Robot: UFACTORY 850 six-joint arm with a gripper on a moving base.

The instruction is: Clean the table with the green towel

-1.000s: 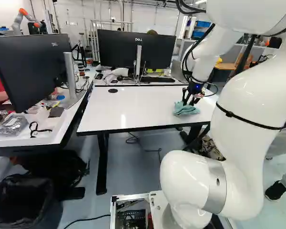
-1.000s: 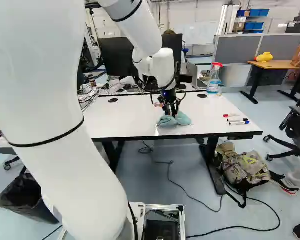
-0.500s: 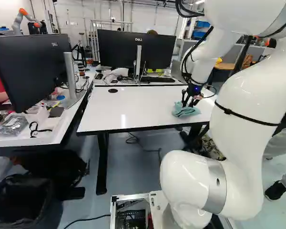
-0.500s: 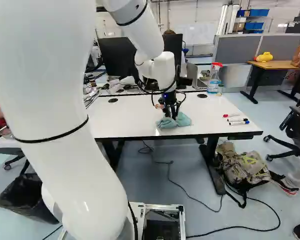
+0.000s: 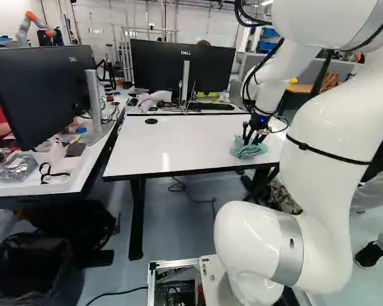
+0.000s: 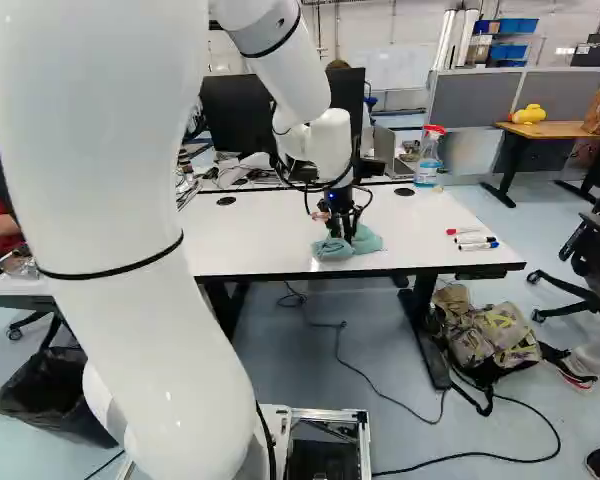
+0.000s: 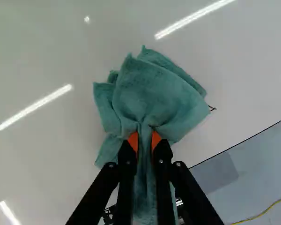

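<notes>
Evidently the end effector (image 7: 145, 141) has the green towel (image 7: 152, 96) pinched between its orange pads (image 7: 133, 141), a ridge of cloth bunched up and loose folds fanned over the white counter (image 5: 179, 143). The towel lies near the counter's front edge. Too light a pinch, or cloth dragging hard on the surface, could pull that ridge free. Bunched as it is, the cloth might also double under and leave streaks. A sweep toward the markers (image 6: 475, 240), right of the towel in the right base view, could roll them off; the spray bottle (image 6: 428, 160), beyond the towel, could tip if bumped.
</notes>
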